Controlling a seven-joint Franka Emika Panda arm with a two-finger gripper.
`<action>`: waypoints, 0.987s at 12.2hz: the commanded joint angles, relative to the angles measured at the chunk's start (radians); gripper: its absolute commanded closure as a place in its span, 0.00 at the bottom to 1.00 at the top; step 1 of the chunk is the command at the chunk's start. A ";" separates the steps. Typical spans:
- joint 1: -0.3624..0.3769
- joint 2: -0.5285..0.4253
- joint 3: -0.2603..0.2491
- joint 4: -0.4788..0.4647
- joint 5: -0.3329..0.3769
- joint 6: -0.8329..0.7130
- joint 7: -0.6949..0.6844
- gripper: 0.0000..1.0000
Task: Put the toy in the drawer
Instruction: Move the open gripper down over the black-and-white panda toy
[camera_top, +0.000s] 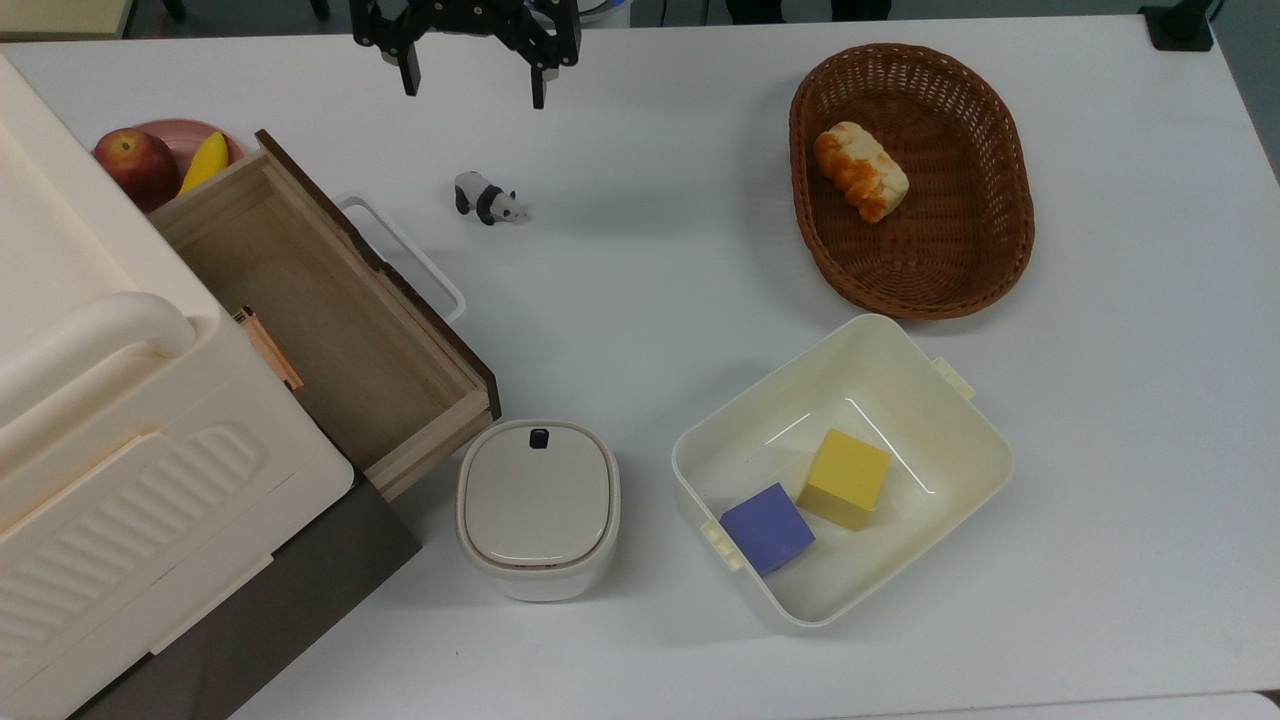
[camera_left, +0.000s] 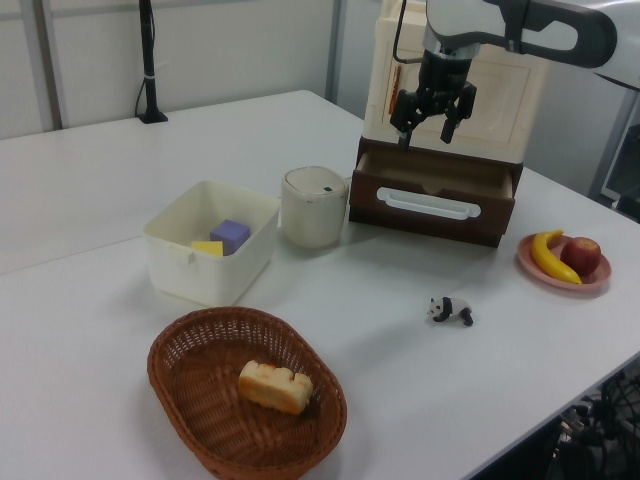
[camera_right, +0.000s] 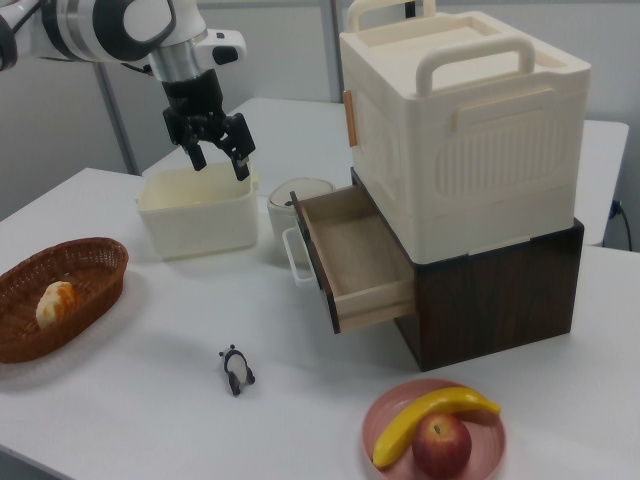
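Panda figurine (camera_top: 488, 199), one only, stood on its four legs on the bare white table (camera_top: 640, 300), just beyond the drawer's white loop handle (camera_top: 404, 254) toward the top view's right, touching nothing. One drawer (camera_top: 320, 310) stood pulled out from the cabinet (camera_top: 120, 420), its light-wood tray holding nothing, its dark front panel facing the panda. The single gripper (camera_top: 474, 85) hung above the table near the top view's upper edge, well above and apart from the panda, its two fingers spread wide and holding nothing. Open table lay all around the panda on every side but the handle's. Beside the drawer's near corner sat one lidded cream container (camera_top: 538, 508), close to the cabinet. Next along, toward the top view's right, one cream plastic tub (camera_top: 940, 400) held two foam cubes side by side, one purple cube (camera_top: 767, 528) and one yellow cube (camera_top: 846, 478). Beyond it one brown wicker basket (camera_top: 990, 130) held one bread roll (camera_top: 860, 170). Behind the drawer, one pink plate (camera_right: 470, 455) carried one apple (camera_right: 441, 445) and one banana (camera_right: 432, 415); in the right view it lay near the table's front edge. The top view's right part of the table was broad and bare.
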 joint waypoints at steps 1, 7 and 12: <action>0.002 -0.009 0.005 0.001 0.019 -0.051 -0.021 0.00; 0.000 -0.012 0.005 -0.004 0.030 -0.047 -0.019 0.00; -0.003 -0.046 0.052 -0.086 0.015 -0.045 -0.224 0.00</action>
